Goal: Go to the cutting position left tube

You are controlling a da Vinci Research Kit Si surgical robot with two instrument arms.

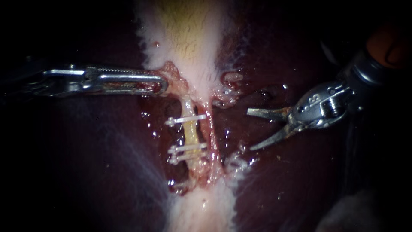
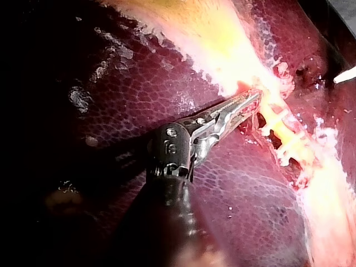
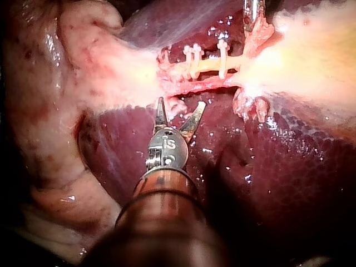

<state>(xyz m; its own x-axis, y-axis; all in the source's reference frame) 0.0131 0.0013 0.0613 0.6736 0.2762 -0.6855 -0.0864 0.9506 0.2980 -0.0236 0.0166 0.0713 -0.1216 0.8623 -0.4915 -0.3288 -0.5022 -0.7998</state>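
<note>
Steel blades of the right instrument (image 1: 251, 130) are held spread, gripping nothing. They are poised over the liver (image 1: 300, 180), near the tubes and not yet across either. The left tube (image 1: 192, 132), pale yellow, is crossed by three white clips (image 1: 187, 119); the bare stretch between the upper and lower ones is judged the cutting spot. The gallbladder (image 1: 189, 38) is pinched at its neck by the left instrument (image 1: 161, 85) — probably so the tube lies stretched and exposed.

Stamped marks (image 1: 315, 99) only: one set on wrist housing of right instrument (image 1: 249, 130), one on wrist of left instrument (image 2: 253, 99). Not read off. Nothing else legible.
</note>
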